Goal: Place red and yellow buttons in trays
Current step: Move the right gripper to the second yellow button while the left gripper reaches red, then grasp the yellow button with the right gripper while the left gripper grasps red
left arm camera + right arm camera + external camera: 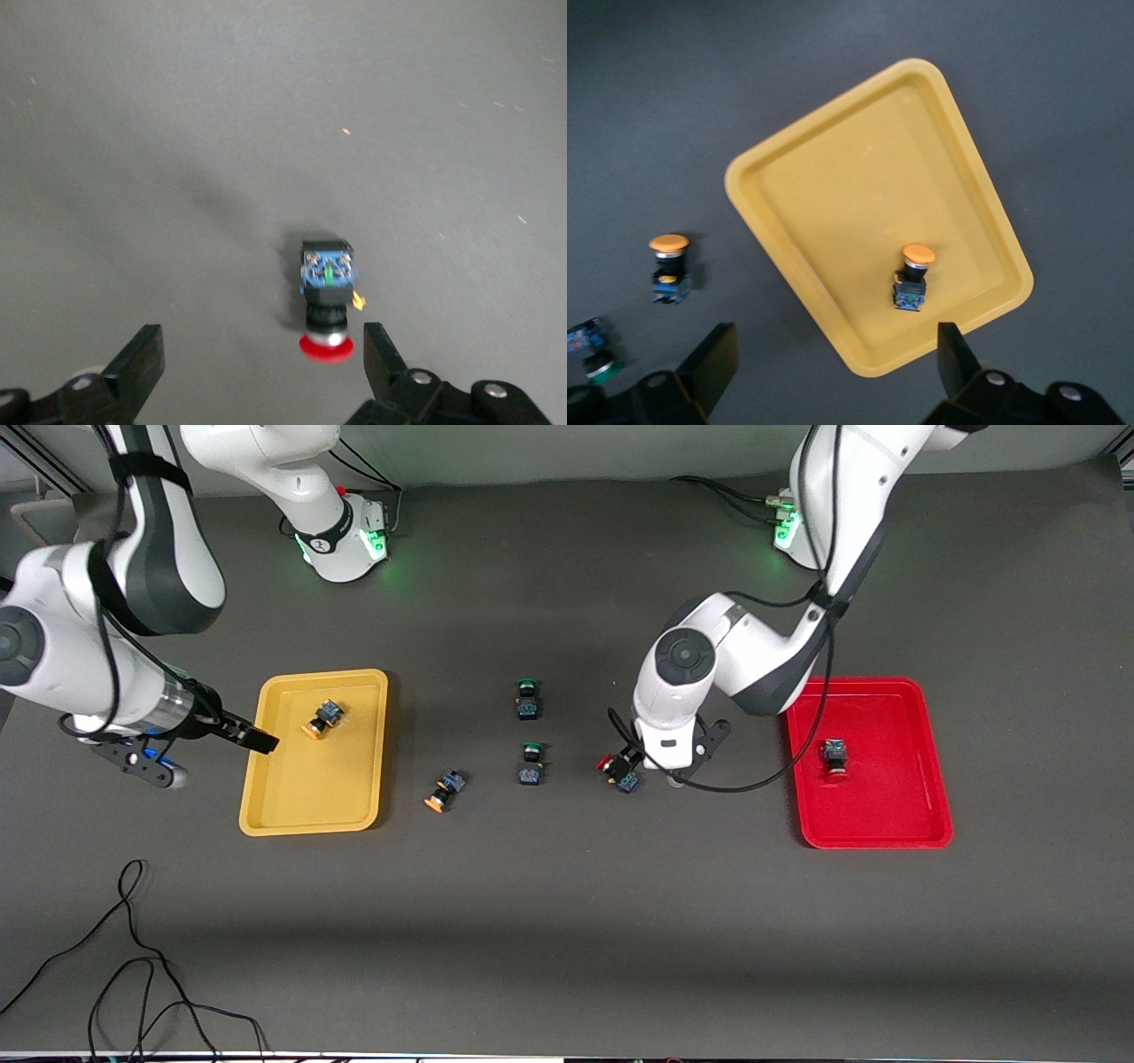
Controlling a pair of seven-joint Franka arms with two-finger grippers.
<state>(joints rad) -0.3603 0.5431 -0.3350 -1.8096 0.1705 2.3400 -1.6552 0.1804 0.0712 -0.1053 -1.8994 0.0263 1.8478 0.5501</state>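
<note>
My left gripper [262, 352] hangs open low over a loose red button [619, 769] in the middle of the table. That red button [326, 299] lies on its side, with its cap just inside one finger [379, 352]. A second red button [833, 759] lies in the red tray [886, 802]. My right gripper [833, 354] is open and empty above the edge of the yellow tray [310, 793]. One yellow button [323, 717] lies in that yellow tray [859, 204]. The other yellow button [446, 789] lies on the table beside the tray.
Two green buttons [528, 698] [531, 763] lie on the dark mat between the loose yellow and loose red buttons. Black cables [133, 957] trail over the table's near corner at the right arm's end.
</note>
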